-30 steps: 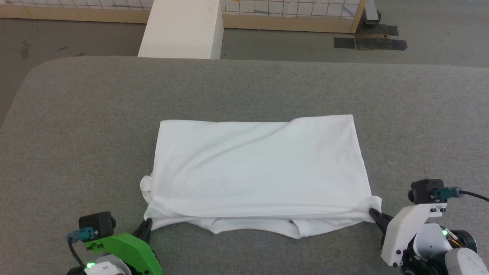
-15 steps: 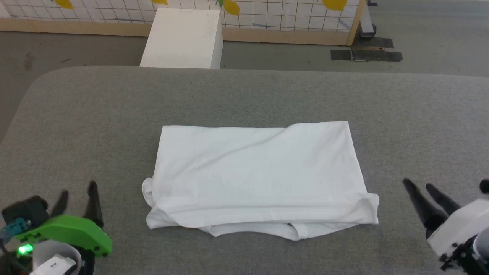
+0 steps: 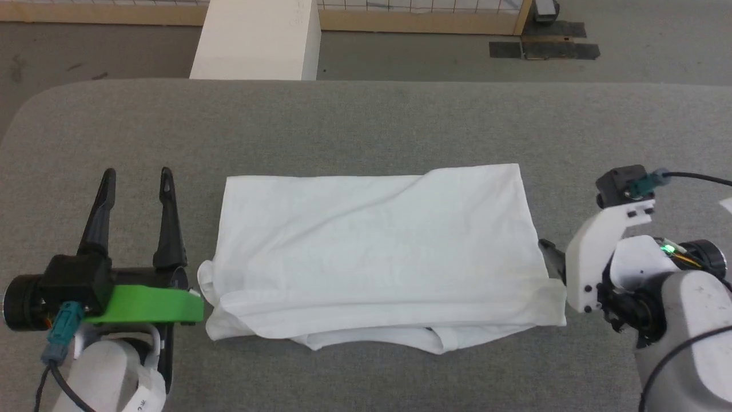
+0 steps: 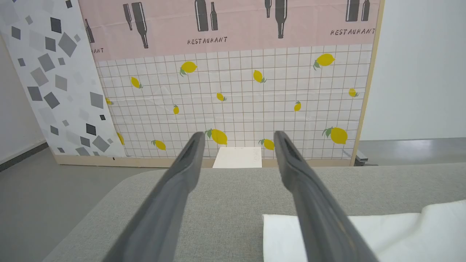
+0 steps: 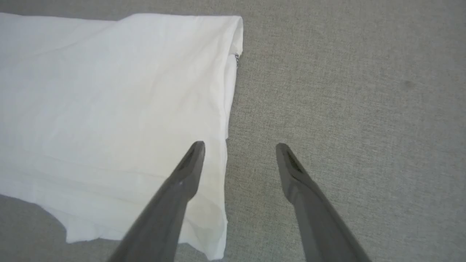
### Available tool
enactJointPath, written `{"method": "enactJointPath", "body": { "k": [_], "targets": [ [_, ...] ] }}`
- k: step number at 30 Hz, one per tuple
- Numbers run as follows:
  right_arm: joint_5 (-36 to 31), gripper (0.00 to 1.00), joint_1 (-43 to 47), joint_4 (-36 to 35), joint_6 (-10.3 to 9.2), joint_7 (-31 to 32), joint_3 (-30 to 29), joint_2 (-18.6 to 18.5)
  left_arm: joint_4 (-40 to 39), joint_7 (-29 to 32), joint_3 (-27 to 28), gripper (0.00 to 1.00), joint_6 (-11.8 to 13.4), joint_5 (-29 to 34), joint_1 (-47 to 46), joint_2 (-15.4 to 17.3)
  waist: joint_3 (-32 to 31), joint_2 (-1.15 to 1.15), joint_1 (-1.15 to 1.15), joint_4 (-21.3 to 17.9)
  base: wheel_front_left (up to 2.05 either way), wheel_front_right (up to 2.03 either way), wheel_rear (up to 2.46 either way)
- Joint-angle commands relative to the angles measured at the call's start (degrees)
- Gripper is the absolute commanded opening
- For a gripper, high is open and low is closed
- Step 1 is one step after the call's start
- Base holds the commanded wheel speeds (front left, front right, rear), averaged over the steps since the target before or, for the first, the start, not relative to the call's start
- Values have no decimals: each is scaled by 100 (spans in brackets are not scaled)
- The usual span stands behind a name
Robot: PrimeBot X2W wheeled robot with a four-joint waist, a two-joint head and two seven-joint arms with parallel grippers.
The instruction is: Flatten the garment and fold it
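Head view has the left gripper (image 3: 137, 171) spread wide and empty just beside the left end of the folded white shirt (image 3: 377, 252); right wrist view has the right gripper (image 5: 240, 146), equally wide and empty, straddling its right edge, one finger over cloth, one over the grey padded table (image 3: 366, 120). With the shirt lying mid-table as a rectangle, its near-left corner bunched, I'd judge the next pinch must catch every layer before lifting.

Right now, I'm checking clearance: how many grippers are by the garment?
2. The left gripper, open, sits left of the garment; the right gripper, open, straddles its right edge.
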Motion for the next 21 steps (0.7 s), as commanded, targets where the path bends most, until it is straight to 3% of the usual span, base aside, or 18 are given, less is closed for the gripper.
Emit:
{"method": "enactJointPath", "body": {
  "k": [1,11,12,13,17,21],
  "targets": [
    [-158,100,-190,234,-8,11,159,-20,-27,-47,36,100,-37,106,-105,-110,158,0,0,59,0,0,0],
    [-396,99,-669,1763,-8,-87,650,61,83,-49,363,100,-392,436,-93,-610,391,0,0,163,0,0,0],
    [-337,43,-686,1843,-8,-87,642,77,92,-49,404,100,-419,453,-87,-638,393,0,0,160,0,0,0],
    [-283,0,-710,1887,-8,-124,648,84,103,-49,446,100,-442,469,-76,-666,396,0,0,153,0,0,0],
    [60,0,-761,1950,-8,-325,531,16,133,-49,612,100,-553,549,-26,-785,354,0,0,100,0,0,0],
    [123,0,-640,1938,-8,-358,237,-374,134,-50,693,100,-668,627,38,-899,255,0,0,20,0,0,0]
  ]
}}
